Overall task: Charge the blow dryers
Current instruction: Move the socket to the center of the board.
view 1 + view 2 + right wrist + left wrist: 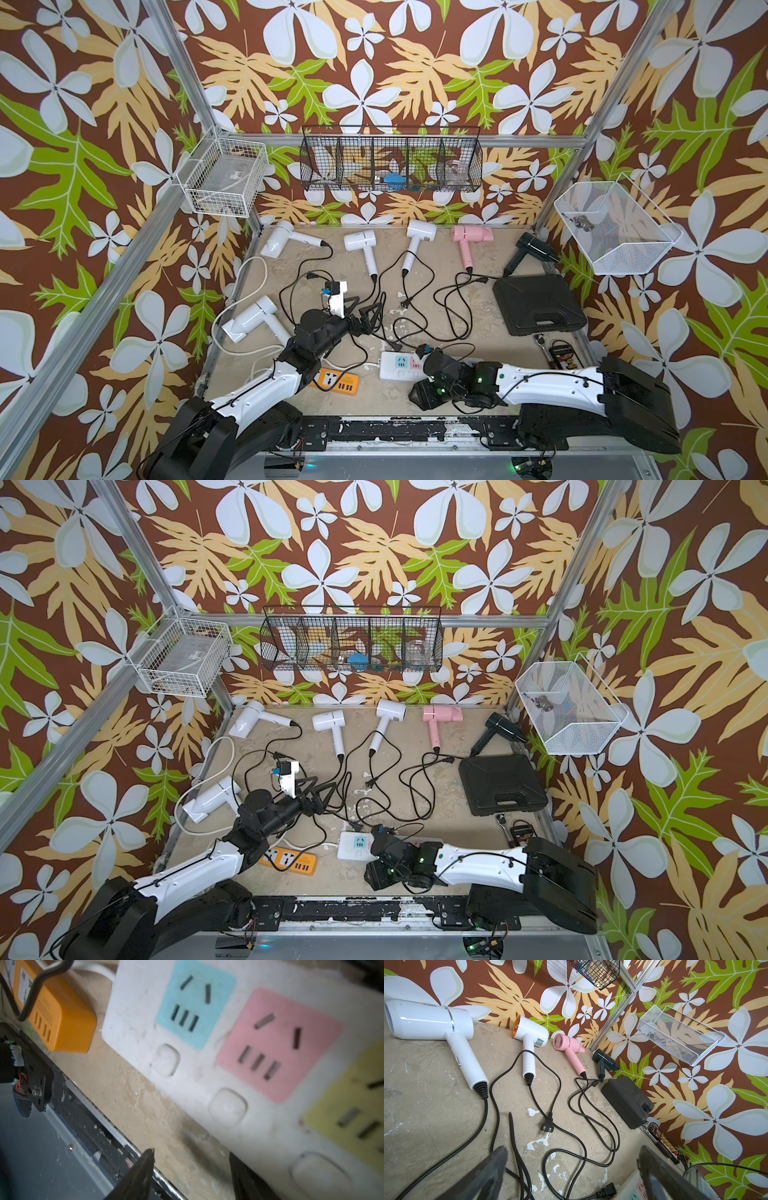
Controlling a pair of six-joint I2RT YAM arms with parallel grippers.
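Six blow dryers lie on the tabletop [440,249]: four white blow dryers [360,242], one pink blow dryer [471,235] and one black blow dryer [535,248]. Five form a row across the upper middle of both top views. The fourth white unit lies at left centre, beside the left arm. Each body is judged light, rigid and smooth-shelled, hence slippery; grasp the handle, not the barrel. The cords [486,1109] are thin and limp; take hold at the rigid plug [547,1125]. There are two strips: one white power strip [141,1001] and one orange power strip [68,1020]. The left end effector [366,306] stands fully open and empty. The right end effector [191,1153] is part open over bare tabletop, one finger just beside the white power strip, gripping nothing.
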